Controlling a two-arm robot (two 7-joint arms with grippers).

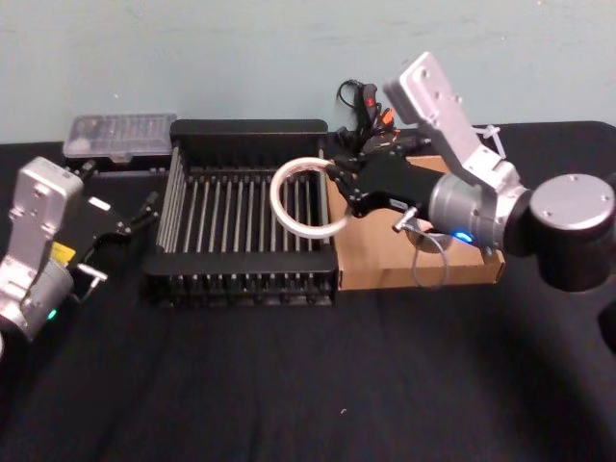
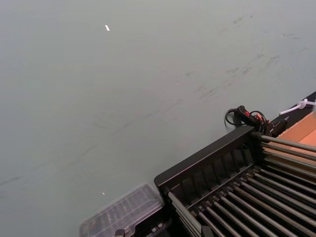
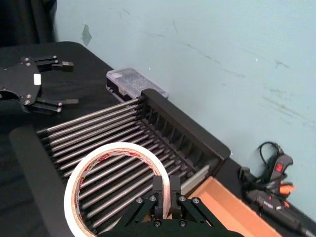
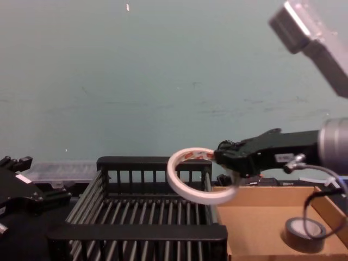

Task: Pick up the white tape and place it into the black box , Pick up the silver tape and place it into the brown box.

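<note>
The white tape [image 1: 309,198] is pinched at its 3 o'clock edge by the closed right gripper [image 1: 339,190] and held above the black box [image 1: 245,130], over its right wall. The silver tape [image 4: 305,234] is seen lying flat in the brown box [image 4: 255,231]. The left gripper [image 1: 135,219] is parked at 9 o'clock of the black box, fingers spread and holding nothing.

A large, thin ring of whitish tape with red print on its inner core [image 1: 306,197] is hanging in the air, tilted, over the right side of a black plastic crate with slatted bars and a solid rim [image 1: 241,135]. The crate is sitting on the dark bench. Touching its right side, a shallow tan cardboard tray with low walls [image 4: 255,228] is lying flat. A small, thick roll of dark grey-silver tape with a pale core [image 4: 305,231] is lying flat on the tray's floor, toward its right side.
</note>
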